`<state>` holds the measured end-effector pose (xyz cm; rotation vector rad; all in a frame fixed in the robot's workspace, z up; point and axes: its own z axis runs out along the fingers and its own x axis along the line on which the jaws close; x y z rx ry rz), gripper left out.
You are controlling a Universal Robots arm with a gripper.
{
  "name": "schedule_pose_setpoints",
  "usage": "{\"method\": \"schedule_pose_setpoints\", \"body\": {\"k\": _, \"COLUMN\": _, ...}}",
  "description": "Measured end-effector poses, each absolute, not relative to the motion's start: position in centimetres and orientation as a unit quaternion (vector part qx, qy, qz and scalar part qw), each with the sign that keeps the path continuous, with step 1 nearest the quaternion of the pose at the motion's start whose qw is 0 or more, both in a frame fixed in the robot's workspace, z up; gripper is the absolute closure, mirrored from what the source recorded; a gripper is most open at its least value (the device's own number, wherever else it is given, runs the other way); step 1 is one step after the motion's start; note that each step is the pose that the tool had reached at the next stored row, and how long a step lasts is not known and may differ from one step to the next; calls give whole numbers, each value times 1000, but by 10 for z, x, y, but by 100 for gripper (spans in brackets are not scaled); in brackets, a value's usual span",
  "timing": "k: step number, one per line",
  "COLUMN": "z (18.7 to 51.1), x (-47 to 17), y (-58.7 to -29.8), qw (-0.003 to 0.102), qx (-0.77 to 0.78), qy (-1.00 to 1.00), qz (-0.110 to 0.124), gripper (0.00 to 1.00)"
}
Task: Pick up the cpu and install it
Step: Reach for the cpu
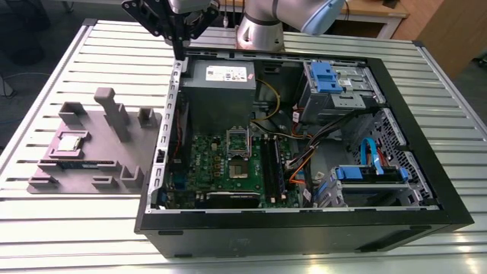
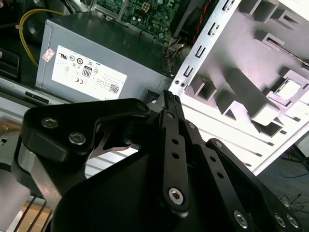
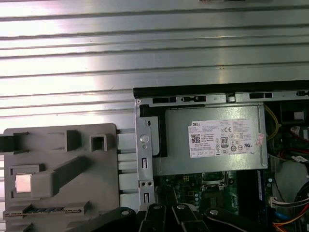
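Exterior view: the cpu is a small silver square with a tan rim. It lies flat in a recess of the grey fixture on the bench, toward the exterior view's left of the open computer case. In the first wrist view, glare whitens its top. The arm is cut off at the upper edge. The gripper points down above the case's far corner, jaws pressed together and empty.

Small shiny silver square cpu, flat in grey fixture recess.
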<state>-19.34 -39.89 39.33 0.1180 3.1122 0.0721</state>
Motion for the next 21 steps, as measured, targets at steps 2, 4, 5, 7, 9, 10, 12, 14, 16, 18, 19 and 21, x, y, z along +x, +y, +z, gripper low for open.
{"method": "schedule_pose_setpoints", "body": {"k": 2, "z": 393, "x": -195, "y": -399, "qw": 13, "qx": 38, "qy": 999, "qz": 23, "gripper": 89}}
{"method": "schedule_pose_setpoints", "body": {"k": 4, "z": 393, "x": -195, "y": -399, "qw": 13, "qx": 38, "qy": 999, "qz": 23, "gripper": 89}}
{"method": "schedule_pose_setpoints", "body": {"k": 5, "z": 393, "x": -196, "y": -399, "qw": 13, "qx": 38, "qy": 999, "qz": 23, "gripper": 89}}
{"method": "schedule_pose_setpoints", "body": {"k": 7, "z": 393, "x": -196, "y": -399, "qw": 13, "qx": 38, "qy": 999, "qz": 23, "gripper": 89}}
{"method": "schedule_pose_setpoints", "body": {"k": 9, "z": 393, "x": -196, "y": -399, "qw": 13, "qx": 38, "qy": 999, "qz": 23, "gripper": 89}}
{"method": "schedule_pose_setpoints", "body": {"k": 10, "z": 393, "x": -197, "y": -399, "qw": 13, "qx": 38, "qy": 999, "qz": 23, "gripper": 89}}
{"method": "schedule_pose_setpoints", "body": {"k": 12, "z": 393, "x": -198, "y": -399, "qw": 13, "qx": 38, "qy": 999, "qz": 23, "gripper": 89}}
{"method": "schedule_pose_setpoints", "body": {"k": 14, "z": 393, "x": -199, "y": -399, "qw": 13, "qx": 38, "qy": 999, "qz": 23, "gripper": 89}}
{"method": "schedule_pose_setpoints", "body": {"k": 16, "z": 393, "x": -200, "y": -399, "qw": 13, "qx": 38, "qy": 999, "qz": 23, "gripper": 89}}
{"method": "schedule_pose_setpoints", "body": {"k": 18, "z": 393, "x": -202, "y": -399, "qw": 13, "qx": 38, "qy": 999, "qz": 23, "gripper": 89}}
{"method": "schedule_pose_setpoints", "body": {"k": 19, "z": 393, "x": -202, "y": -399, "qw": 13, "qx": 38, "qy": 999, "qz": 23, "gripper": 89}}
{"method": "schedule_pose_setpoints", "body": {"k": 21, "z": 393, "x": -203, "y": -399, "qw": 13, "qx": 38, "qy": 999, "qz": 23, "gripper": 89}}
